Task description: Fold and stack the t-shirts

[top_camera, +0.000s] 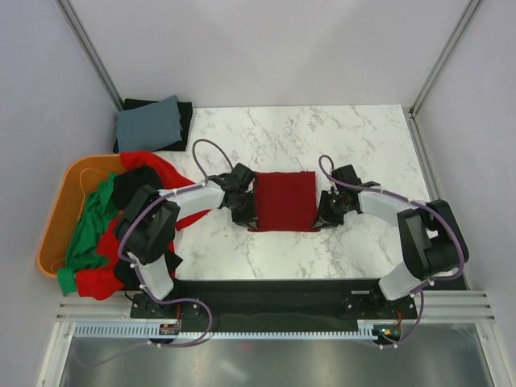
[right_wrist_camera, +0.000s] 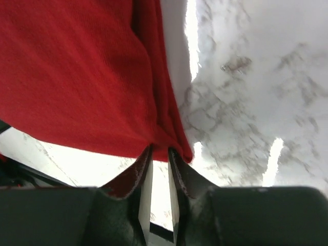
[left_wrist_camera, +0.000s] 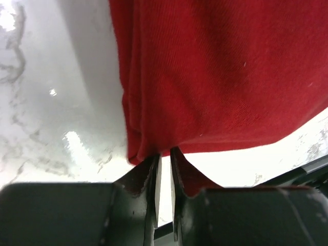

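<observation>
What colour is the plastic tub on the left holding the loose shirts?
The tub is orange, seen best in the top external view.

Dark red t-shirt (top_camera: 284, 200), white grey-veined marble table (top_camera: 322, 137), orange tub (top_camera: 58, 211)

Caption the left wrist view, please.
Left gripper pinching a corner of the dark red t-shirt over the marble table.

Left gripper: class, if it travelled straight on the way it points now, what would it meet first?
The dark red t-shirt: the left gripper pinches its edge in nearly shut jaws, so it would push straight into that cloth. Beyond the shirt, the right gripper faces it.
</observation>
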